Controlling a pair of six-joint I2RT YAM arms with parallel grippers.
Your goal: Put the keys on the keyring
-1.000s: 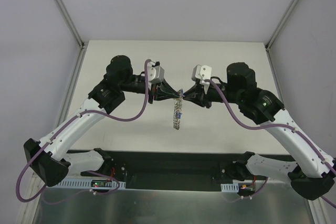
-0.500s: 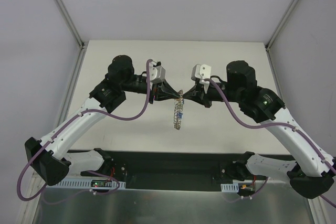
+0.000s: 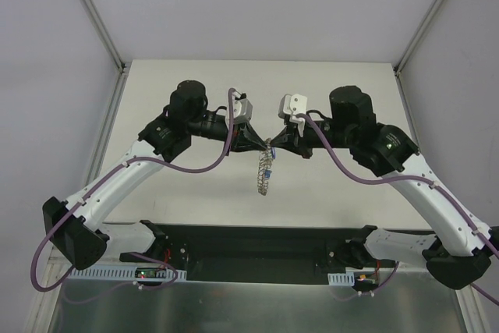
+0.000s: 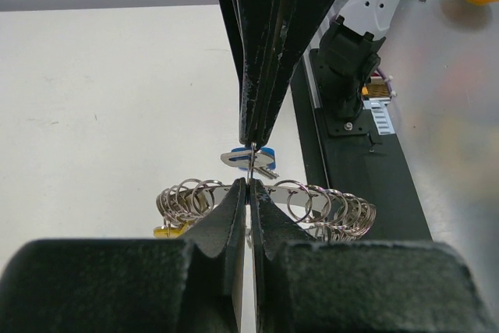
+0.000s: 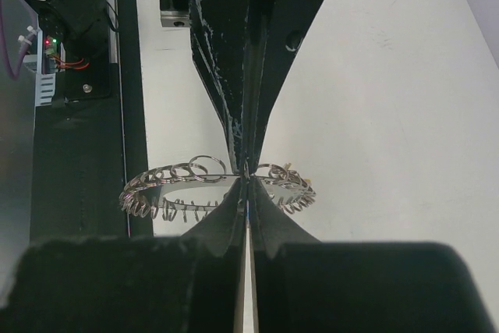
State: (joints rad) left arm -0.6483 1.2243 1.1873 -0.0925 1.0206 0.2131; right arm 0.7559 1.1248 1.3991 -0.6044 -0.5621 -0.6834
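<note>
The black fingers crowd the spot where the two sets of jaws meet, so the exact contact is hard to make out in every view.

The left arm (image 3: 117, 185) rises from its base with its elbow out to the left. It bends in over the middle of the counter (image 3: 195, 87). The left jaws are closed tight on the top rim of the keyring (image 3: 265, 169). In the left wrist view the ring's band runs out to both sides of the shut tips, and its rim is lined with small wire loops.

The keyring is up off the counter, hanging edge-on just below both sets of jaws. A blue key (image 4: 265, 154) sits just beyond the left jaws, right at the tips of the right jaws. A yellow key (image 4: 168, 231) peeps out under the ring's left part, mostly hidden by the left finger.

The right jaws are closed too, tip to tip with the left jaws at the ring's rim. I cannot tell whether they pinch the ring itself or the blue key's blade. The right arm (image 3: 425, 189) mirrors the left, with its elbow out to the right and its wrist turned in toward the middle.
</note>
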